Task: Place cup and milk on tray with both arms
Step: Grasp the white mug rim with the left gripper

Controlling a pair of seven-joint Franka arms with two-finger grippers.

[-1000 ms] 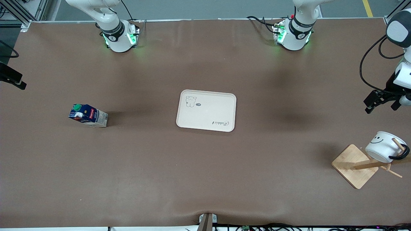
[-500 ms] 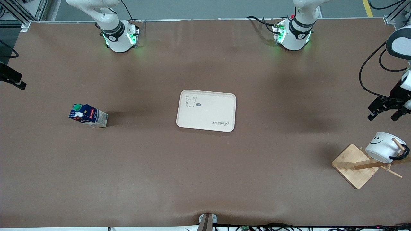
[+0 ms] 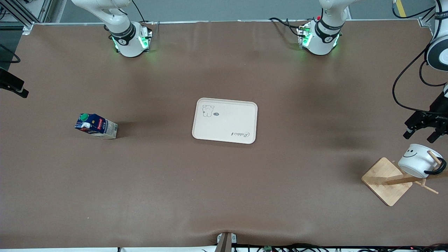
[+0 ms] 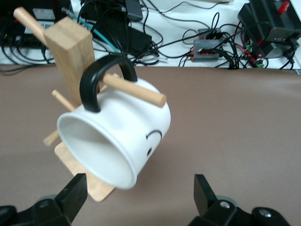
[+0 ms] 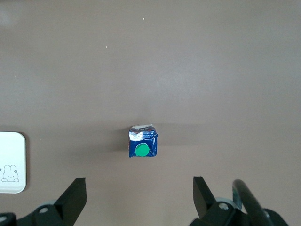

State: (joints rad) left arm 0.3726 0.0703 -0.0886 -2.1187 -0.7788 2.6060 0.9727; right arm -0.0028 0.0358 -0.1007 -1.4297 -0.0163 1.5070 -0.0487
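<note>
Both pickups are pending: the left end effector (image 3: 424,131), fingers spread, hangs just above the cup (image 3: 416,160) on its wooden rack (image 3: 386,180), needing descent around the cup, while the right end effector (image 5: 136,200), also spread, hovers over the milk (image 3: 95,126) standing on the counter (image 3: 224,192) toward the right arm's end, the tray (image 3: 227,129) bare between them.

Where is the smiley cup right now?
The cup hangs by its black handle on a peg of the wooden rack at the left arm's end of the table, with the open left gripper right by it.
</note>
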